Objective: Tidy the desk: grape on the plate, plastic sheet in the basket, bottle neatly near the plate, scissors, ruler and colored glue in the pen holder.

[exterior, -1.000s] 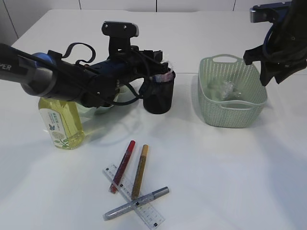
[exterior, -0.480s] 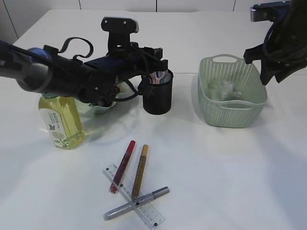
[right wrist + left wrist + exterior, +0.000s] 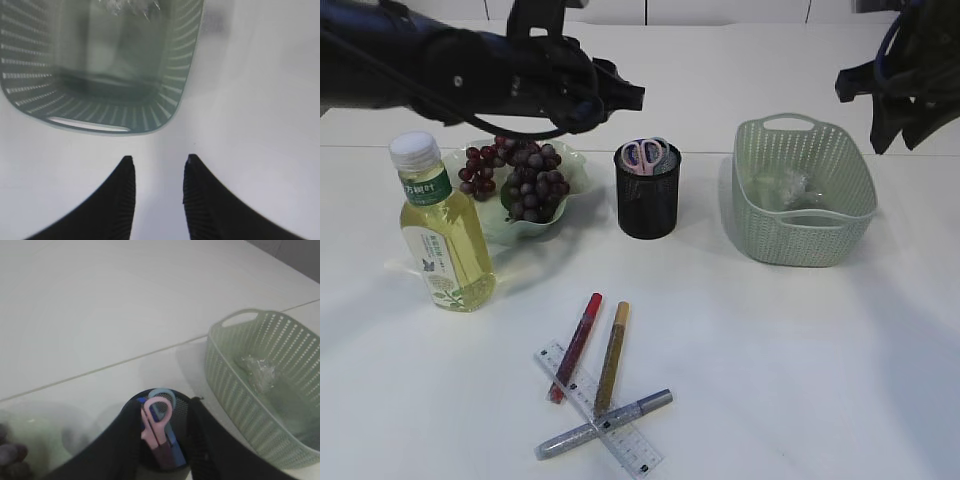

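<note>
Scissors [image 3: 644, 154] stand in the black mesh pen holder [image 3: 648, 205], pink and pale blue handle loops up, near the middle of the white table [image 3: 790, 350]. Left wrist view confirms: scissors [image 3: 159, 427] inside the holder [image 3: 186, 410], the two dark left fingers [image 3: 120, 445] apart on either side of it, holding nothing.

Grape bunch [image 3: 520, 180] lies on the pale green plate [image 3: 572, 175], left of the holder. Bottle [image 3: 442, 235] of yellow liquid, white cap, upright, just in front of the plate on its left side.

Crumpled clear plastic sheet [image 3: 788, 185] lies inside the green basket [image 3: 803, 235], right of the holder; also seen in the right wrist view [image 3: 127, 6] at the basket's far end.

Front of table, not yet put away: clear ruler [image 3: 597, 408] lying diagonally, with red glue pen [image 3: 576, 346], gold glue pen [image 3: 613, 357] and silver glue pen [image 3: 605, 424] crossing over it.

Left arm [image 3: 460, 70] is raised above the plate area. Right gripper [image 3: 892, 95] hangs above and in front of the basket; right fingers [image 3: 117, 205] parted, empty, over bare table beside the basket's handle end [image 3: 90, 124].
</note>
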`<move>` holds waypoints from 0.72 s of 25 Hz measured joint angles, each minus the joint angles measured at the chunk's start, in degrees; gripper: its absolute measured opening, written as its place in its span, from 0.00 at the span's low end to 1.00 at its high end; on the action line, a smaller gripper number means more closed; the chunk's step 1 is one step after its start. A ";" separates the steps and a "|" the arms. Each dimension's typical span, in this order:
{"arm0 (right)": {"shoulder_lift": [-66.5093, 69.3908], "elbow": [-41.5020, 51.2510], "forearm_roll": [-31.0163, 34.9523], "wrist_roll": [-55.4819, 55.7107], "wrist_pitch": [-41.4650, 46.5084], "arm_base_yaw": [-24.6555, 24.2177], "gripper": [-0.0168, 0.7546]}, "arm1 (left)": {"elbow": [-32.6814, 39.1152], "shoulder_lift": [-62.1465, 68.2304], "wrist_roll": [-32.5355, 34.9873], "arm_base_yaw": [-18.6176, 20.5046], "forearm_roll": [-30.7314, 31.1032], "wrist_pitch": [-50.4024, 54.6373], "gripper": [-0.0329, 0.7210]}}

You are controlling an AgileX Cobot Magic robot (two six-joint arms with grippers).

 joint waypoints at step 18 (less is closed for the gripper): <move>-2.29 -2.29 8.37 -2.24 0.87 10.18 0.37 | 0.00 -26.47 0.00 0.00 -5.00 42.18 0.36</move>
